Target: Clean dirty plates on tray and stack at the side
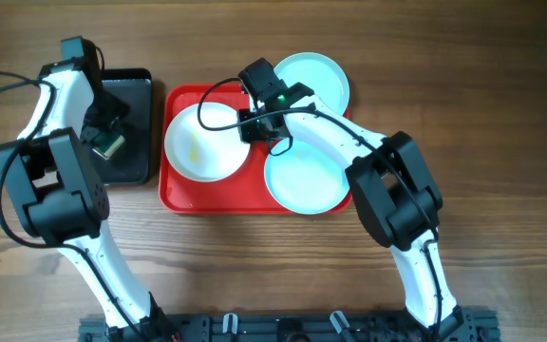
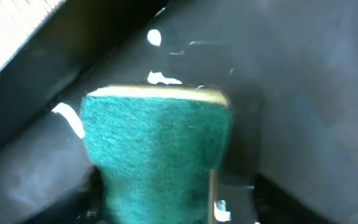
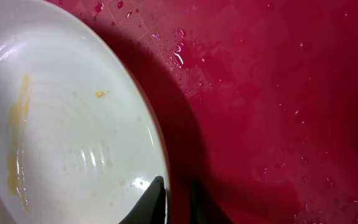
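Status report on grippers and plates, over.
Left gripper shut on green scrub sponge over black rectangular tray. Right gripper at rim of round cream-white plate, grip unclear. Plate yellow-smeared, on red plastic tray. Two turquoise plates close beside.

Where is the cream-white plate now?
In the overhead view, the cream-white plate lies on the left half of the red tray, beside the right gripper.

Wooden table (image 1: 492,95), red tray (image 1: 207,197), black tray (image 1: 139,95) (deeper)
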Robot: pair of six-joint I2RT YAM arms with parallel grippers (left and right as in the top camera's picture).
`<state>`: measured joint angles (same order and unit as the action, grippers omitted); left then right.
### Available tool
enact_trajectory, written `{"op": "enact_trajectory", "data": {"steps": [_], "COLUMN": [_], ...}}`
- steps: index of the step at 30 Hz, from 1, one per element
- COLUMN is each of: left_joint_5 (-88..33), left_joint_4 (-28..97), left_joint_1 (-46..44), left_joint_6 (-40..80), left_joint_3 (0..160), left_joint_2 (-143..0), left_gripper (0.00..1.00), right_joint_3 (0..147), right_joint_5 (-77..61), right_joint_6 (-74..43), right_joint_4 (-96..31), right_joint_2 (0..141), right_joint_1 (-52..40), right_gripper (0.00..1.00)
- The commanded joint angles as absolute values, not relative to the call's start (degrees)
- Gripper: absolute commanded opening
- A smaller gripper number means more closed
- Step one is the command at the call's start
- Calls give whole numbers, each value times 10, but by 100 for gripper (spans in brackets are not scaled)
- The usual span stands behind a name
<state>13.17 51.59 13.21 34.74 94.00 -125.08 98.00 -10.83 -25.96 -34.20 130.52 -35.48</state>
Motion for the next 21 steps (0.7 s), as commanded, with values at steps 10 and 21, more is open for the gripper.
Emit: {"op": "enact_trajectory", "data": {"steps": [10, 21], "left_joint_5": [155, 117], "left_joint_4": [519, 530], "left_joint_1": [138, 137], "left_joint_6": [342, 275], "left_joint_3": [946, 950], "left_joint_2": [-1255, -1232], "left_gripper": [4, 4], "right_joint_3": [989, 989], "right_joint_5": [-98, -98], "right_joint_6": [-269, -270], "right_joint_4": [-341, -341], "right_joint_2": [1319, 1319], "right_joint_1": [-356, -356], "right_gripper": [14, 4]}}
